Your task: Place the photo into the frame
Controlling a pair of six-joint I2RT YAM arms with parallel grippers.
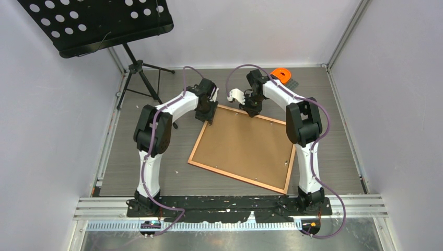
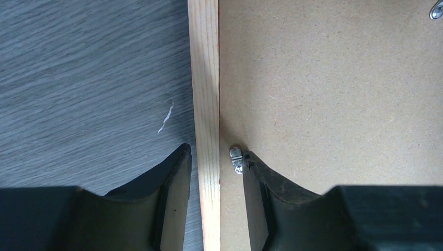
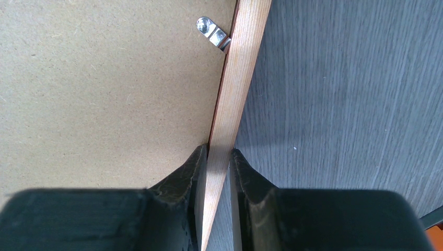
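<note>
My right pincer [image 3: 218, 152] gripped the frame [image 3: 245, 63] edge between its fingers. My left pincer [image 2: 215, 154] straddled the left edge, ungripped, a clip [image 2: 236, 158] just beside one finger. Closing could snag it. Photo not seen.

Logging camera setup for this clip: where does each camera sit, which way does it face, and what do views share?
Top external: above and behind the bases, looking down at the table, the frame and both whole arms.
Left wrist: on the left arm, facing down; left end effector straddles the frame's border.
Right wrist: facing down; right end effector pinches the border.
Shared: both wrist views show border, backing board and table.
</note>
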